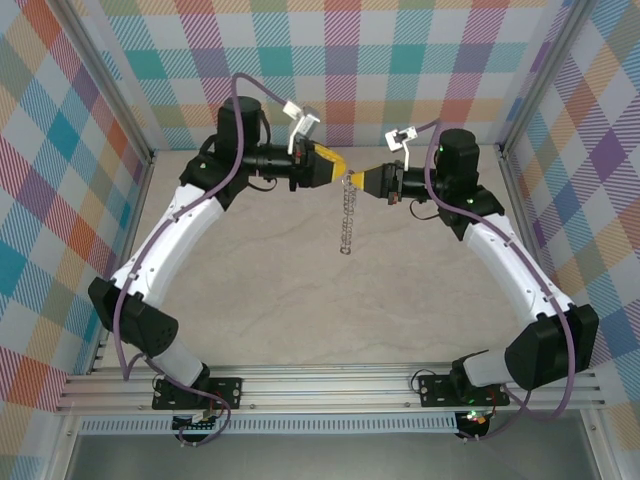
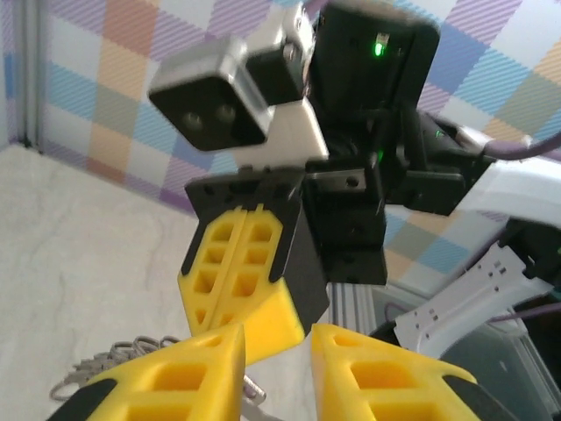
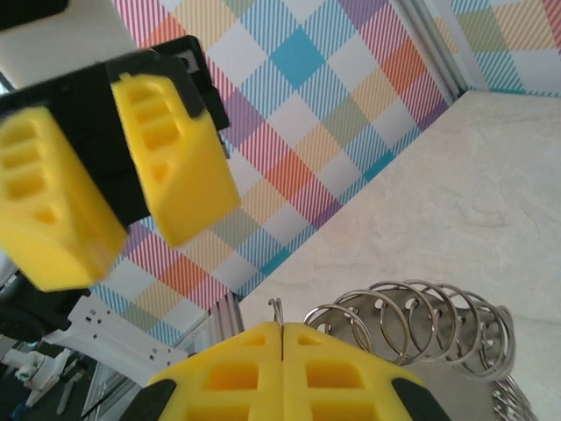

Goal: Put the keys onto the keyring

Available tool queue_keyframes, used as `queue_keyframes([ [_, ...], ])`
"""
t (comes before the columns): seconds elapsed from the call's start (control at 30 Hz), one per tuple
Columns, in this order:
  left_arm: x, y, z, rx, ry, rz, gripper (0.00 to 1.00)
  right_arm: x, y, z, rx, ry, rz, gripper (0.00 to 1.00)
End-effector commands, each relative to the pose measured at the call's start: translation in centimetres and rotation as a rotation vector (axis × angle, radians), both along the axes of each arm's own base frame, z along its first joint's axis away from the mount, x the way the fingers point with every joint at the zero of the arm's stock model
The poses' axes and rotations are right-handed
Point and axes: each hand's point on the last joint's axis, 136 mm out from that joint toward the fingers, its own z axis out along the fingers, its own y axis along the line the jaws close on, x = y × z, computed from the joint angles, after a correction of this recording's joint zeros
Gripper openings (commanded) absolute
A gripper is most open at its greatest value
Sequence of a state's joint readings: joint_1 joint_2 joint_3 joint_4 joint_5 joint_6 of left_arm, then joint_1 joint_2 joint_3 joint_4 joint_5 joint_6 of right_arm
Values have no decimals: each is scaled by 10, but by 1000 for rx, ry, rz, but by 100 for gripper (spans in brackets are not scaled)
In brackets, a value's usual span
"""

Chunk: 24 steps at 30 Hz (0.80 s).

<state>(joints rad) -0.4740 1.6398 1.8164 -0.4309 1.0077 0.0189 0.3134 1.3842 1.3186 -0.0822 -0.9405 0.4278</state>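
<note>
The keyring (image 1: 347, 215) hangs from the tip of the right gripper (image 1: 358, 181), over the far middle of the worktop (image 1: 300, 310). From above I see it as a thin silver string running from the gripper tip toward the near edge. I can't tell whether its lower end touches the surface. On my right wrist camera the keyring (image 3: 421, 320) reads as a stack of overlapping wire loops just beside the fingers. The right gripper (image 3: 280, 329) is clenched, with a small wire hook poking out of the seam, so it is grasping the keyring. On the left wrist camera a bit of the keyring (image 2: 96, 373) shows low at the left.

The left gripper (image 1: 343, 170) faces the right one almost tip to tip. I see a clear gap between its yellow fingers (image 2: 202, 377) and nothing in it, so it is released.

The worktop is pale and marbled. Plaid walls (image 1: 400, 60) in many colours close it in on three sides, and a metal rail (image 1: 330, 385) runs along the near edge. Both arms rise from that rail, bow outward, then bend inward to meet near the far edge.
</note>
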Motion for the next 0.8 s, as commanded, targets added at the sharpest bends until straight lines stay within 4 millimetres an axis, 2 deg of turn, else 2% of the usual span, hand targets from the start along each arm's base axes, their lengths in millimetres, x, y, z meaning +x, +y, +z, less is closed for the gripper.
queue_keyframes([
  [0.0, -8, 2, -21, 60, 48, -71, 24, -9, 0, 11, -3, -47, 60, 0],
  [0.43, 0, -5, -29, 48, 96, -93, 23, -7, 0, 7, 7, -39, 58, 0],
  [0.77, 13, -3, -30, 59, 70, -14, 30, -6, -2, 2, 3, -38, 48, 0],
])
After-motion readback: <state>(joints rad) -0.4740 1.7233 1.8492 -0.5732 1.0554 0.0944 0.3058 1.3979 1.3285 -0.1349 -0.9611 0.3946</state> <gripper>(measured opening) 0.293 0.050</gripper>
